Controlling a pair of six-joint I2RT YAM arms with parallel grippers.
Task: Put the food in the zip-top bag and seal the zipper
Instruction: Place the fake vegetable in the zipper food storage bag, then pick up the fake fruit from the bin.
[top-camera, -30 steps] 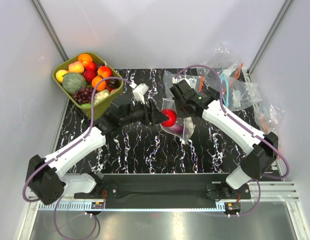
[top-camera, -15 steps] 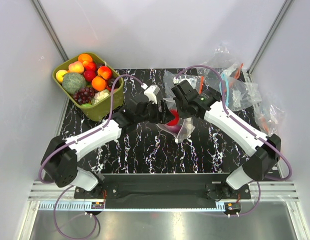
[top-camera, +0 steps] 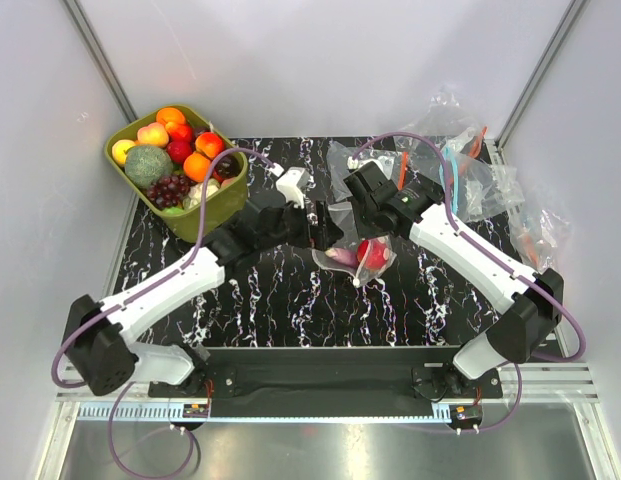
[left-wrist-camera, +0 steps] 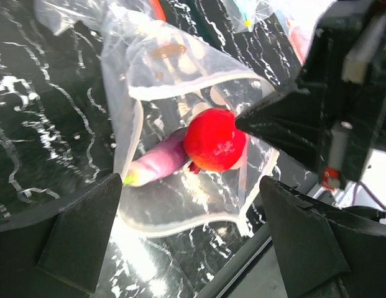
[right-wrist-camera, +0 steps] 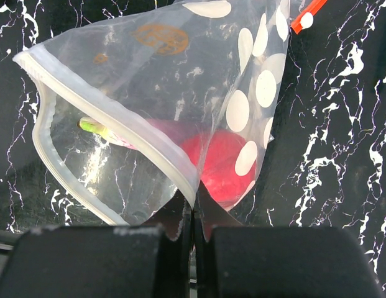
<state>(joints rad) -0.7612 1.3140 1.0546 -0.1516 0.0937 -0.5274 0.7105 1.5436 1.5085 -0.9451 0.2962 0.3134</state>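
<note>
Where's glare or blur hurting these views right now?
Left wrist: white glare low on the bag, left fingers dark and soft. Right wrist: dots on the bag sharp, right fingers blurred. Top: even light, spare bags glint.

Reaching to mid-worktop with left gripper [top-camera: 318, 222], jaws spread wide; pinching right gripper [right-wrist-camera: 193, 216] tight, apparently on zip-top bag [right-wrist-camera: 149, 93] rim.

Thin, clear, glossy plastic film printed with white dots for the zip-top bag [right-wrist-camera: 118, 81]; smooth, shiny round red toy fruit [left-wrist-camera: 212, 139] inside; polished-looking black tabletop [top-camera: 290, 290] veined white like marble.
</note>
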